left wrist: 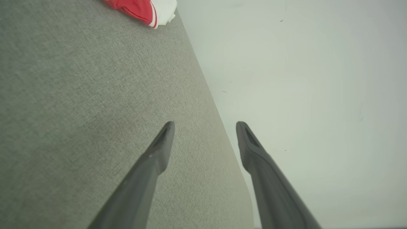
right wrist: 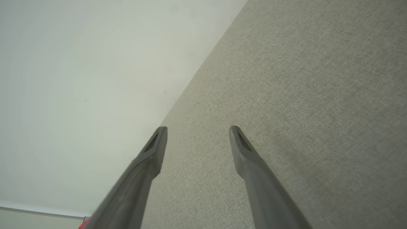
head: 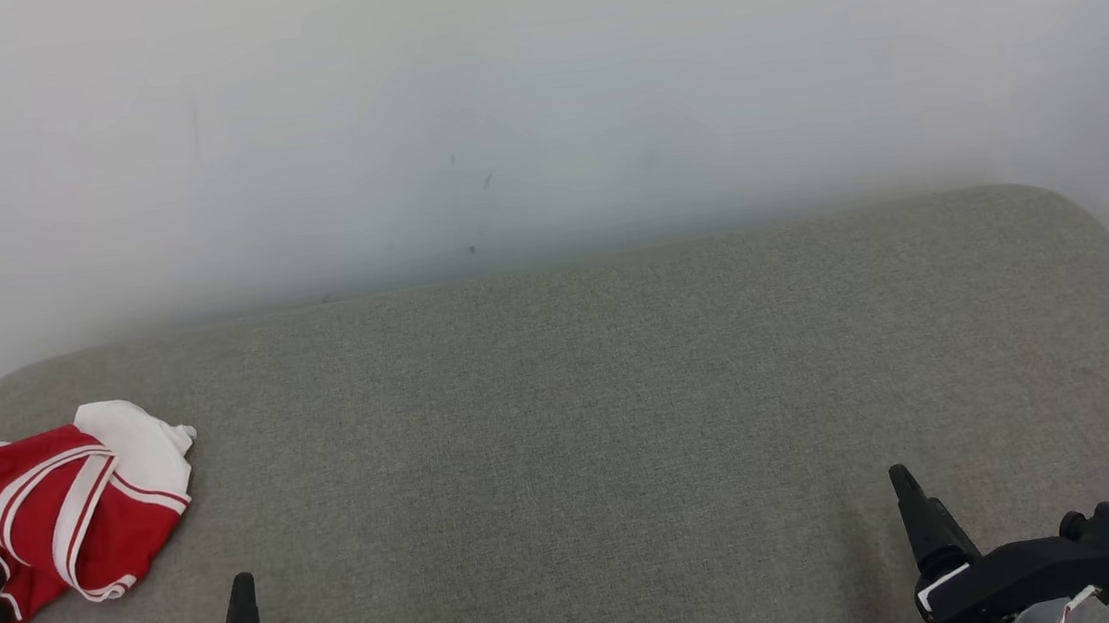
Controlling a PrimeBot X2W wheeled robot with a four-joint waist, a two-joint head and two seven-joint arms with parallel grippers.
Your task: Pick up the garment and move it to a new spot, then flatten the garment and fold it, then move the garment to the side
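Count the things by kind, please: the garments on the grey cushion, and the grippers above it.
Garment: 1, red and white, crumpled.
Grippers: 2, the left gripper and the right gripper, both with open jaws.
Total: 3.

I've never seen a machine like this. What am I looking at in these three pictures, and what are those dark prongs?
This is a wheeled robot with two arms. The head view looks down from a camera on its head at a grey fabric-covered surface against a white wall. The two wrist views come from cameras on its wrists, each looking along that arm's long dark fingers: the left fingers, the right fingers. Those prongs are its jaws; both pairs stand open and hold nothing. A crumpled red and white jersey lies at the robot's far left, untouched. The job is to pick it up, flatten and fold it.
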